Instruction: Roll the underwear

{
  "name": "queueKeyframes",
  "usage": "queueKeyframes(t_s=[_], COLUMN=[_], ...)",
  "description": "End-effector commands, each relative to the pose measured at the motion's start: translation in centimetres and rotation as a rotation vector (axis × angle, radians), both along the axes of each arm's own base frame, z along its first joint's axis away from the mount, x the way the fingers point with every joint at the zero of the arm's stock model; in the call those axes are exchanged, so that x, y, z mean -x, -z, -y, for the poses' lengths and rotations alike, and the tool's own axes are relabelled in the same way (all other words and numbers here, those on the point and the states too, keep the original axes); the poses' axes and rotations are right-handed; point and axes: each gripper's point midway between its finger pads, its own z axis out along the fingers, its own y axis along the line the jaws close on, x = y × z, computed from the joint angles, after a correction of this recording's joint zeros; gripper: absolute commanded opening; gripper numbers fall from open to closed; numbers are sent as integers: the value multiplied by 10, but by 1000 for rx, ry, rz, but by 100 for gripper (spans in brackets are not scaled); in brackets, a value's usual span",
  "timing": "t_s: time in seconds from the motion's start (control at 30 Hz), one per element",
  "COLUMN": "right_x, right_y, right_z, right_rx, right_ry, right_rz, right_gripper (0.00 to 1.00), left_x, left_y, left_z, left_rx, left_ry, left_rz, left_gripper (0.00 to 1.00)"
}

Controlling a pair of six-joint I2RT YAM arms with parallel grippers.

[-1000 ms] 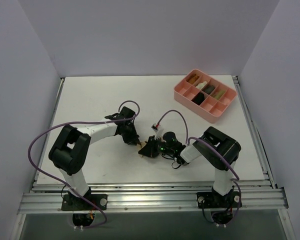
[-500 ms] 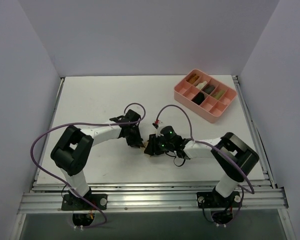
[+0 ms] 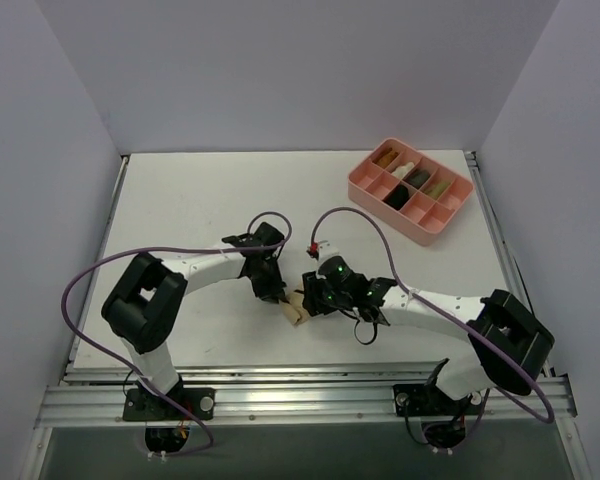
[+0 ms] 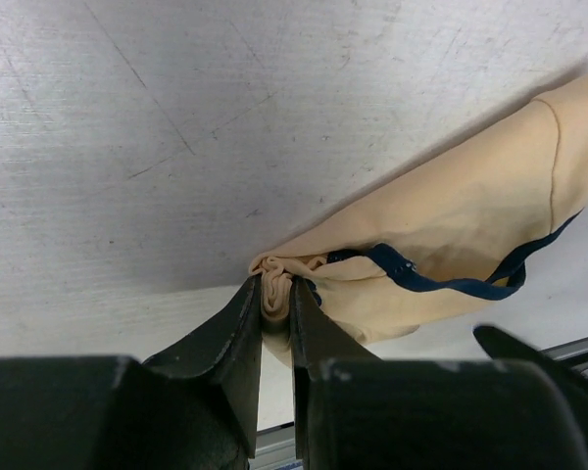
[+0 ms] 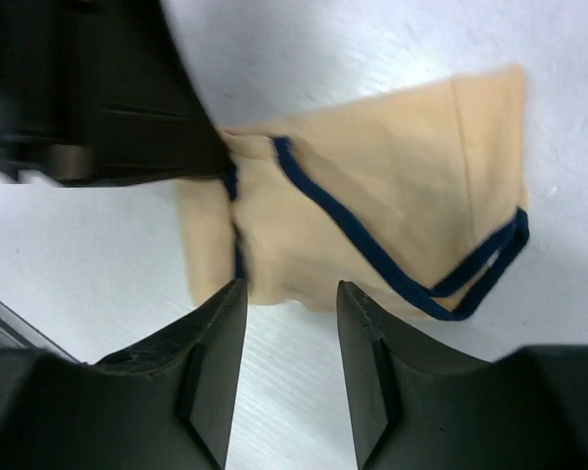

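Observation:
The underwear (image 4: 451, 225) is a tan cloth with dark blue-black trim, lying loosely folded on the white table. In the top view the underwear (image 3: 296, 308) shows as a small tan patch between the two grippers. My left gripper (image 4: 276, 284) is shut on a bunched corner of the cloth, and the left gripper (image 3: 277, 294) sits at the cloth's left end. My right gripper (image 5: 291, 291) stands open just short of the underwear (image 5: 372, 206), nothing between its fingers. In the top view the right gripper (image 3: 311, 300) is at the cloth's right side.
A pink divided tray (image 3: 385, 212) with rolled cloths in several compartments stands at the back right. White walls close the table on three sides. Purple cables loop over both arms, and a metal rail runs along the near edge.
My right gripper has opened and let go of the cloth, and its arm has stretched out. The left gripper has stayed shut on the underwear, which now lies uncovered.

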Motion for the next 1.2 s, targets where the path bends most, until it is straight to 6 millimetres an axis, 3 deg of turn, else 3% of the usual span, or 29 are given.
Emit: queueKeyframes(t_s=[0.0,0.2,0.5,0.63,1.17], right_x=[-13,1,21,20,13], right_y=[-39,-47,-18,1,11], right_z=[-7,-36,-61,-55,-62], right_rx=[113,255,461,559,681], right_ry=[-46,-169,-310,-311,-336], right_rz=[177,314,412,431,488], right_gripper=[38,41,42,42,40], left_x=[33,33,37,37,43], left_y=[26,24,27,26,30], left_z=[-35,-32,-30,-29,-34], left_rx=[-199,-201,-196,-197,-211], left_ry=[19,20,17,17,7], left_rz=[-135,-150,-186,-190,-211], left_gripper=[9,8,8,8,7])
